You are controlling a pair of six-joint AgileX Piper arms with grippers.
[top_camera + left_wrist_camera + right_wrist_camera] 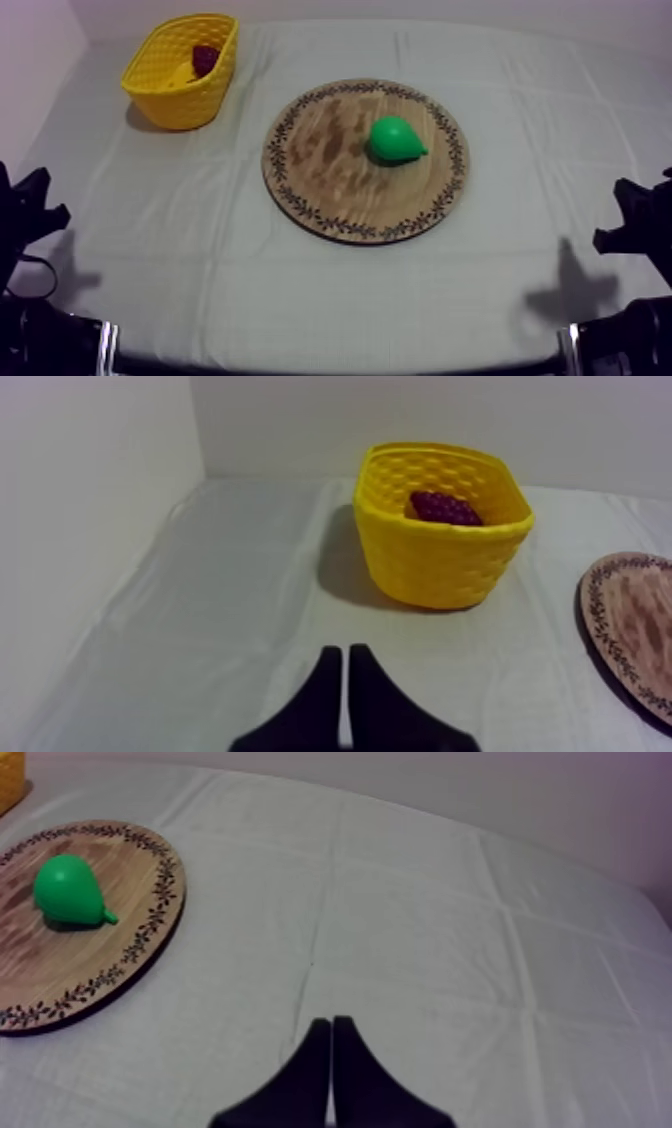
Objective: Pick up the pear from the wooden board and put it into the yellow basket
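A green pear (395, 139) lies on its side on the round wooden board (330, 190) in the middle of the table, right of the board's centre. The same pear (67, 892) rests on the board (130, 952) well ahead of my right gripper (331, 1027), which is shut on nothing. The yellow basket (182, 72) stands at the far left, with a bunch of grapes (205, 57) inside. My left gripper (344, 656) is shut and empty, a short way before the basket (440, 536). Both arms sit low at the table's sides.
Beside the grapes (445, 508) in the basket lies something yellow (183, 73), partly hidden. The board's patterned rim (600, 621) lies to the right of the basket. A wall runs along the table's far and left edges. Bare cloth lies around the board.
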